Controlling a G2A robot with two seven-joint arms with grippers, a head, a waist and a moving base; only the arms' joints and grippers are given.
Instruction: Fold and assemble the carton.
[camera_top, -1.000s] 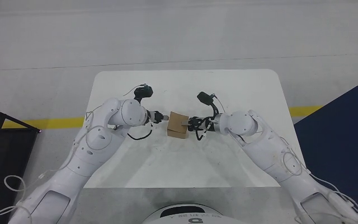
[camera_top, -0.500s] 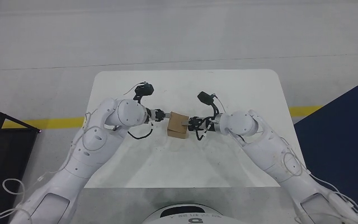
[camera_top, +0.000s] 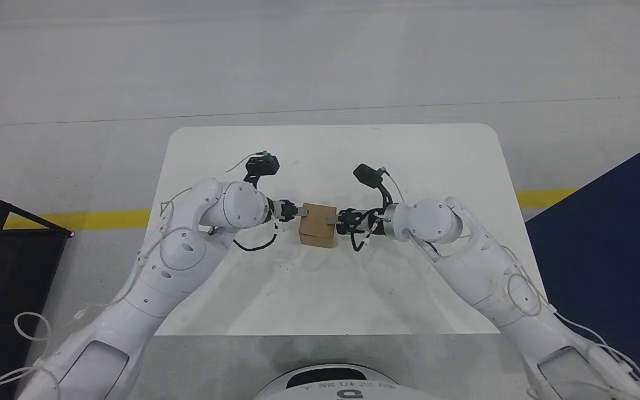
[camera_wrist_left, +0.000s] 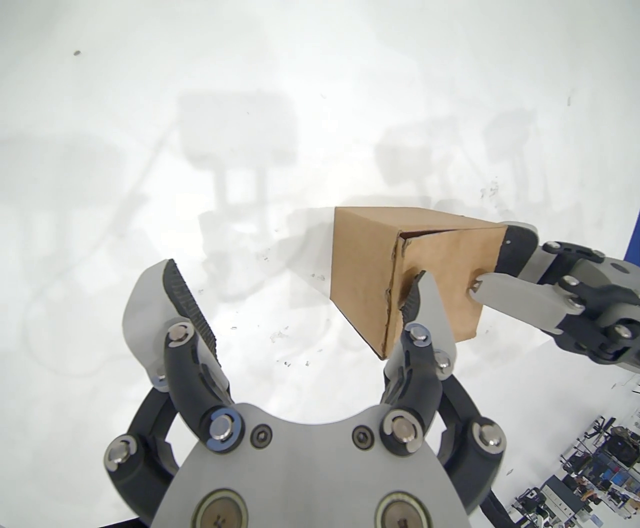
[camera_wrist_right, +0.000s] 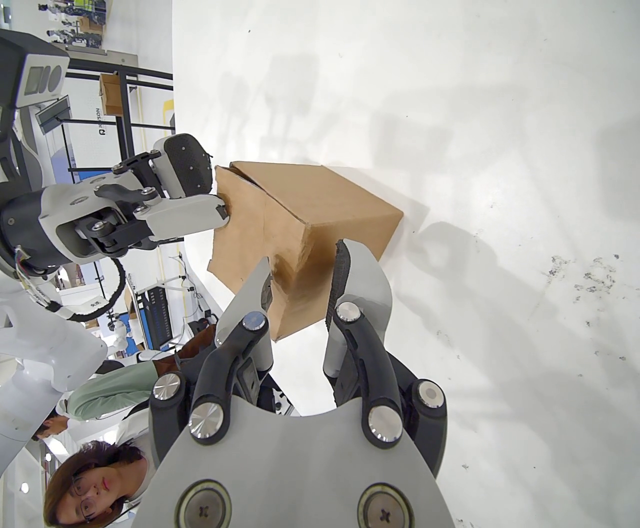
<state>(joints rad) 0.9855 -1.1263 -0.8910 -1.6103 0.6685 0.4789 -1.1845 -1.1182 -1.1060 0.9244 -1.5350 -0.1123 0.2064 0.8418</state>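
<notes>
On the white table, right jaws clamp the carton; left jaws gape against it.

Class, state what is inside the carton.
The carton shows only a dark gap along one flap edge. Its closed brown walls hide whatever is inside.

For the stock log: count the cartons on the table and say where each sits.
1. The carton sits near the middle of the table, between the left gripper and the right gripper, which grips it. Arms cover some table, hardly enough to hide another.
</notes>
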